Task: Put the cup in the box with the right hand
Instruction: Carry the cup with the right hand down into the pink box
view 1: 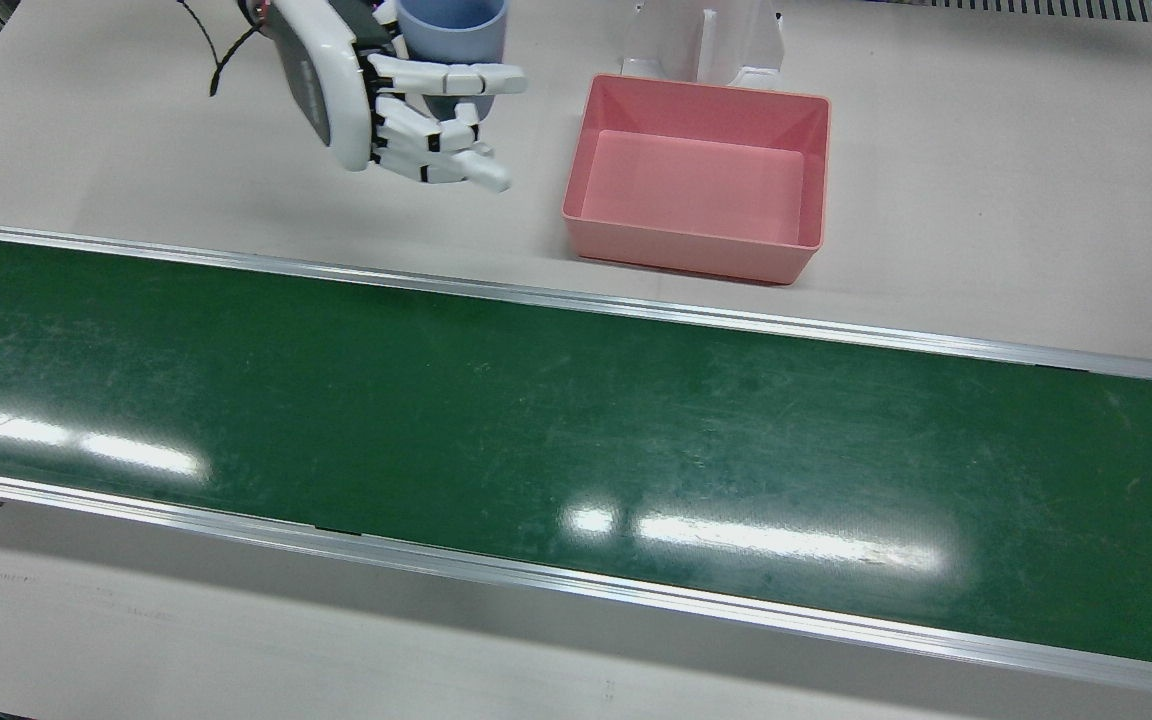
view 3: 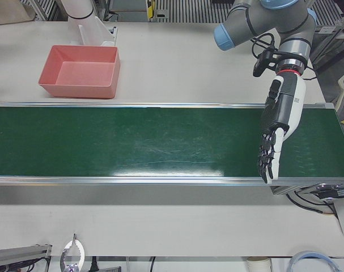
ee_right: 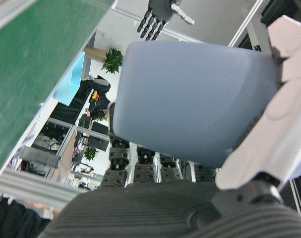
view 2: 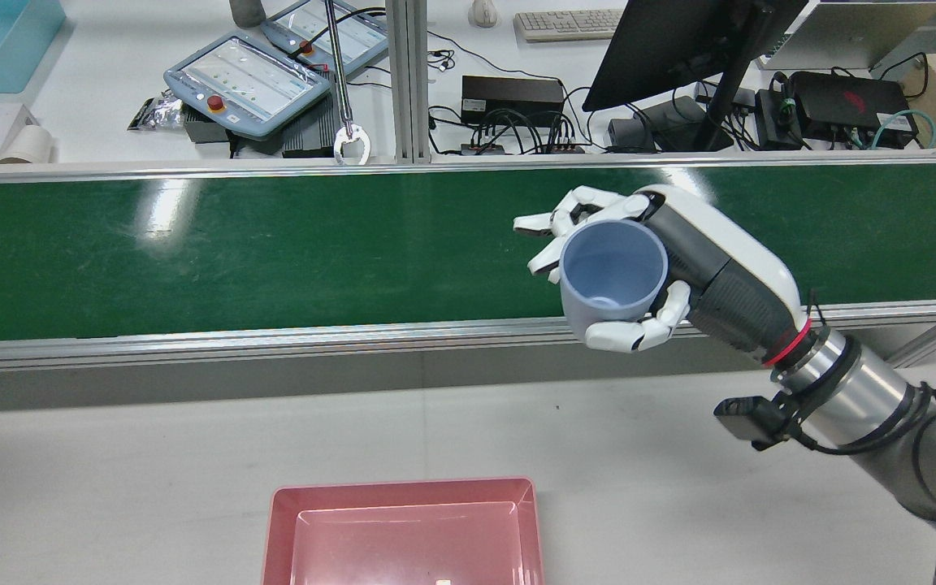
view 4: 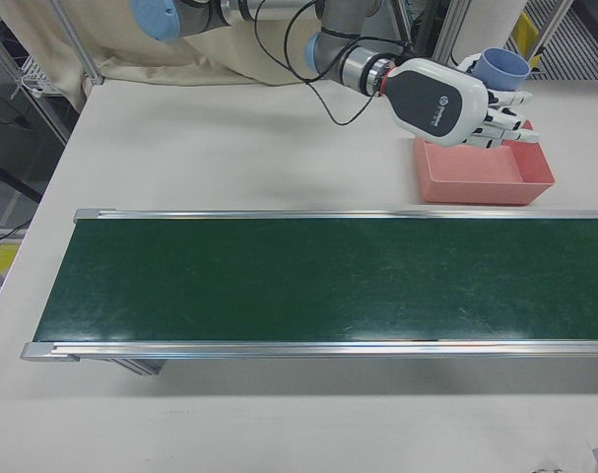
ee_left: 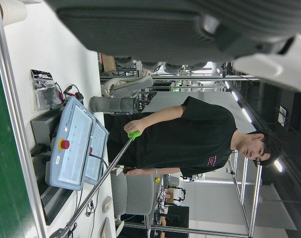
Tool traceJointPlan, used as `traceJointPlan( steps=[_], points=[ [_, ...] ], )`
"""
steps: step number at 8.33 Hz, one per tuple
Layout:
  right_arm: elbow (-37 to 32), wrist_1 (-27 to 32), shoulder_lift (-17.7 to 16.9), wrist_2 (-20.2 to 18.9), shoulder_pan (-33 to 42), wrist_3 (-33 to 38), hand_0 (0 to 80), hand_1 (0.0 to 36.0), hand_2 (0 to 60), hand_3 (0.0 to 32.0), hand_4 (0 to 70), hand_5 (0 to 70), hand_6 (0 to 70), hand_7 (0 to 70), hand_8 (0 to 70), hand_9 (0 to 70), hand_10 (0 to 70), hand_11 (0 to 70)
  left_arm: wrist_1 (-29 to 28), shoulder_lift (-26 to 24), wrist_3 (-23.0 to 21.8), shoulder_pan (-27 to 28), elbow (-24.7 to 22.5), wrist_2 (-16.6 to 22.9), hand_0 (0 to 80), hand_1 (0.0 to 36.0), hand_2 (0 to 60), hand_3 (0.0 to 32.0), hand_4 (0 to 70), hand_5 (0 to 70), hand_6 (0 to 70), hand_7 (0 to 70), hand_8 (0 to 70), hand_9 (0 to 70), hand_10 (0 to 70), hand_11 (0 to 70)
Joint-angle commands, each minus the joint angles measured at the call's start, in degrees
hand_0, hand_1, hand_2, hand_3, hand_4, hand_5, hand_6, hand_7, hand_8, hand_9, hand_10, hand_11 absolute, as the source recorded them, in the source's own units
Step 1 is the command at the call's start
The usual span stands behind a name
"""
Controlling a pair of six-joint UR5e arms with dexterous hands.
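Right robot hand (view 2: 679, 268): my fingers wrap the blue cup (view 2: 613, 272), upper left in the front view.
Box (view 1: 701, 180): pink, right of the cup, nothing between.
Left robot hand (view 3: 276, 139): mine, fingers spread, holding nothing, over the belt (view 1: 576, 440).

rear and front views facing, sharing green belt (view 1: 576, 440)

Right robot hand (view 2: 679, 268) clenched; left robot hand (view 3: 276, 133) splayed.

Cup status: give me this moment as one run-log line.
right hand: shut on cup, lifted, upright | box: empty, cup not yet over it | left hand: open, above belt
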Motion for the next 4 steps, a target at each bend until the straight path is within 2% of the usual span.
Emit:
traceJointPlan(
  steps=[1,2,3,4],
  points=[
    [1.3,-0.1,3.3,5.2,-20.9,-14.2,47.8,12.4,29.0,0.0,36.6,9.2,25.4,70.0,37.6,63.0,28.8,42.4,0.0,0.0,0.0,0.0,0.0,0.0,0.0,0.0,0.0,0.0,0.0,0.0,0.0,0.0,0.0,0.0,0.0,0.0],
    [1.3,0.0,3.2,6.2,-23.8,-15.7,45.5,10.6,19.3,0.0,24.3,5.8,14.8,58.8,16.5,32.8,16.1,24.4,0.0,0.0,0.0,0.0,0.0,0.0,0.0,0.0,0.0,0.0,0.0,0.0,0.0,0.0,0.0,0.0,0.0,0.0],
    [1.3,0.0,3.1,6.2,-24.1,-15.4,42.3,11.8,24.2,0.0,13.5,3.0,4.8,16.9,0.0,2.1,4.3,7.5,0.0,0.0,0.0,0.0,0.0,0.0,0.0,0.0,0.0,0.0,0.0,0.0,0.0,0.0,0.0,0.0,0.0,0.0],
    [1.4,0.0,2.7,6.2,-24.2,-15.3,43.9,10.2,17.4,0.0,14.9,2.7,3.7,12.0,0.0,1.0,2.2,4.5,0.1,-0.1,0.0,0.0,-0.1,0.0,0.0,0.0,0.0,0.0,0.0,0.0,0.0,0.0,0.0,0.0,0.0,0.0]
  ],
)
